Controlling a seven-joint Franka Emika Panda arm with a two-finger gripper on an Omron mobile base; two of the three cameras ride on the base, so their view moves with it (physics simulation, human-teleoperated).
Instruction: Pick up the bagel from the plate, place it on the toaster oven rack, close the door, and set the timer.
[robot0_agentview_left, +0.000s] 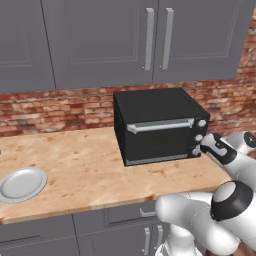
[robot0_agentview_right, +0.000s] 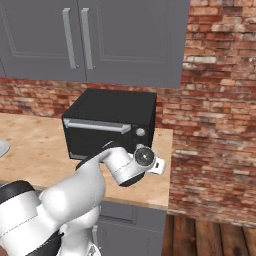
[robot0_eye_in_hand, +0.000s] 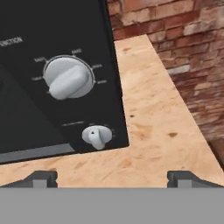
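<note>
1. Spread wide and empty, gripper (robot0_eye_in_hand: 112, 178) at lower frame faces round silver knobs (robot0_eye_in_hand: 68, 81).
2. Boxy black oven's door (robot0_agentview_left: 157, 139) shut, centre frame.
3. Smooth round plate (robot0_agentview_left: 22, 183) bare, lower left.

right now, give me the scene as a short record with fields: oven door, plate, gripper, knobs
door: shut, silver bar handle across its top
plate: on the counter far left of the toaster oven, nothing on it
gripper: open, empty, at the oven's right front by the knobs
knobs: hand view shows a large dial above a small one
counter: wooden top
</note>
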